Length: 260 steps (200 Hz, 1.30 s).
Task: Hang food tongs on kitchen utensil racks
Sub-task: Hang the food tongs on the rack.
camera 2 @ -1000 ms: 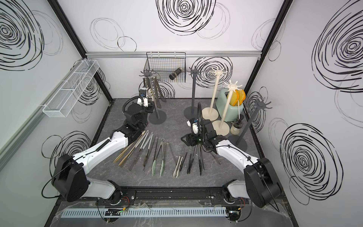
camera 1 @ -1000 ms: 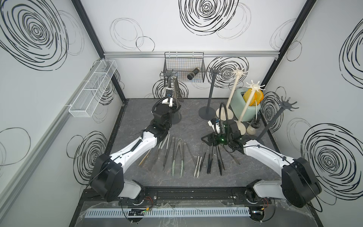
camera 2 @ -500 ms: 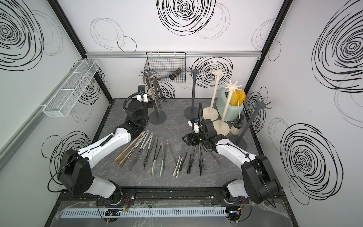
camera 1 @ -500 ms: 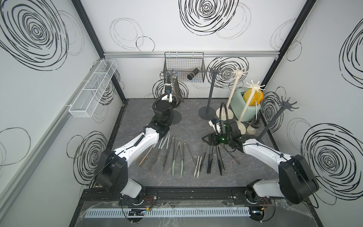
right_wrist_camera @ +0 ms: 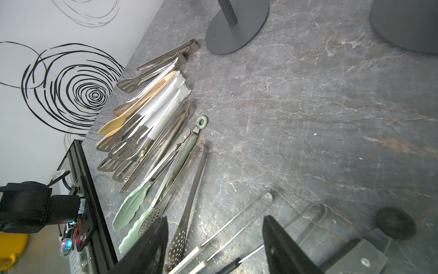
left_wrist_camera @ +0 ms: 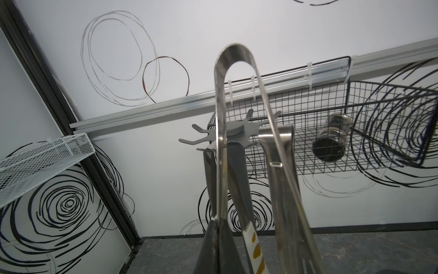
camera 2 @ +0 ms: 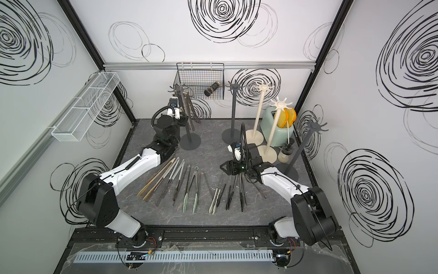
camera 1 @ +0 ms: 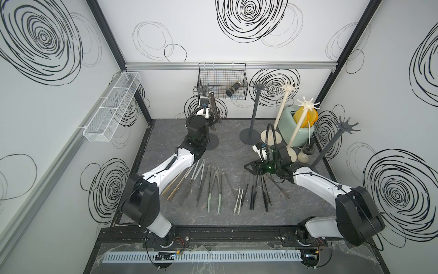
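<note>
Tongs (right_wrist_camera: 154,132), steel, some tipped green, cream or black: a row lying flat on the table (camera 1: 233,151) between my arms; held pair (left_wrist_camera: 233,57), plain steel, in my left gripper (left_wrist_camera: 220,242), jaws pressed together on one arm of it, bend uppermost, up at the back-left rack (camera 2: 194,144), dark grey; in the left wrist view that arm crosses in front of the hook star (left_wrist_camera: 234,129); whether it touches a hook I cannot tell; hung pair (left_wrist_camera: 277,154), steel, on the same rack, just beside the pole; my right gripper (right_wrist_camera: 213,237), jaws wide apart, nothing between them, low over the right end of the row, above slim pairs with white and black tips; other racks (camera 1: 254,113), two dark and two cream, at the back right, the rightmost dark one tilted; basket (camera 1: 222,80), black wire, on the rear wall behind the back-left rack.
</note>
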Each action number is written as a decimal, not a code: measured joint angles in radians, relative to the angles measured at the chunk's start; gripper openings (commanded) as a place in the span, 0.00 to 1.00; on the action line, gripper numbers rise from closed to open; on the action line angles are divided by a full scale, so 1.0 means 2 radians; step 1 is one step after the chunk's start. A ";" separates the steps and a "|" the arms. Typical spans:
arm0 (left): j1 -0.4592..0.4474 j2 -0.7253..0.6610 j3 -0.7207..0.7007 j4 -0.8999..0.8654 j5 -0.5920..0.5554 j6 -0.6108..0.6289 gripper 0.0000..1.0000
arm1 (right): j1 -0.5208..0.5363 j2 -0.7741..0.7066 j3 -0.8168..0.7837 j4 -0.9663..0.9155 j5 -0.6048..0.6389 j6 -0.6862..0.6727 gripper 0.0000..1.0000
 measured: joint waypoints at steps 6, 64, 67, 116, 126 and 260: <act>0.000 0.001 0.000 -0.001 0.000 0.001 0.00 | 0.000 0.000 0.000 0.000 0.000 0.000 0.66; 0.002 0.028 0.006 -0.012 -0.008 0.007 0.00 | -0.003 0.001 -0.004 0.007 -0.007 0.000 0.66; 0.001 0.028 0.006 -0.012 -0.009 0.007 0.00 | -0.003 0.001 -0.005 0.007 -0.007 0.000 0.66; -0.007 0.030 0.006 -0.010 -0.031 0.022 0.00 | -0.003 0.003 -0.008 0.010 -0.013 0.000 0.66; -0.009 0.030 0.006 -0.010 -0.036 0.025 0.00 | -0.003 0.003 -0.008 0.011 -0.014 0.000 0.66; -0.016 0.030 -0.037 0.027 -0.072 0.024 0.03 | -0.007 0.006 -0.016 0.022 -0.022 0.000 0.66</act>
